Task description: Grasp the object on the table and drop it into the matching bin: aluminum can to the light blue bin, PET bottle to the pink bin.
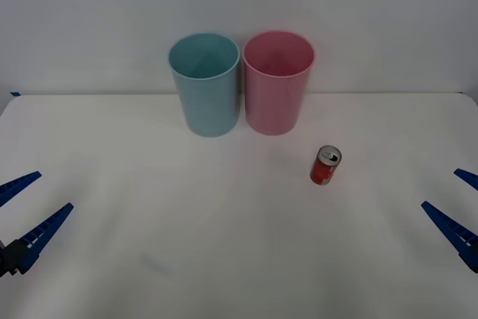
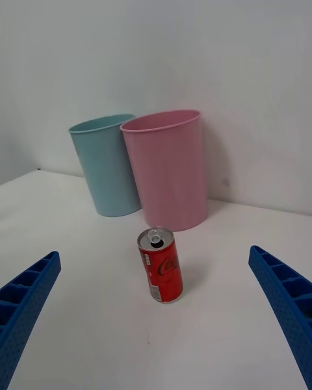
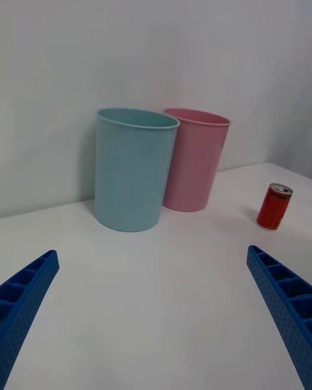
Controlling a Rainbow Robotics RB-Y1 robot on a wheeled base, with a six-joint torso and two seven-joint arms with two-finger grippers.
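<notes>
The aluminum can, small and red with a silver top, stands upright on the white table, right of centre. Behind it stand the light blue bin and, touching it on the right, the pink bin. My right gripper hovers open at the right edge, well away from the can. In the right wrist view the can stands ahead between the spread blue fingers, with the pink bin behind it. My left gripper is open at the left edge; its wrist view has the light blue bin ahead and the can farther off.
A plain white wall rises right behind the two bins. The table's far edge runs along the wall. Wide bare tabletop lies between both grippers and the can.
</notes>
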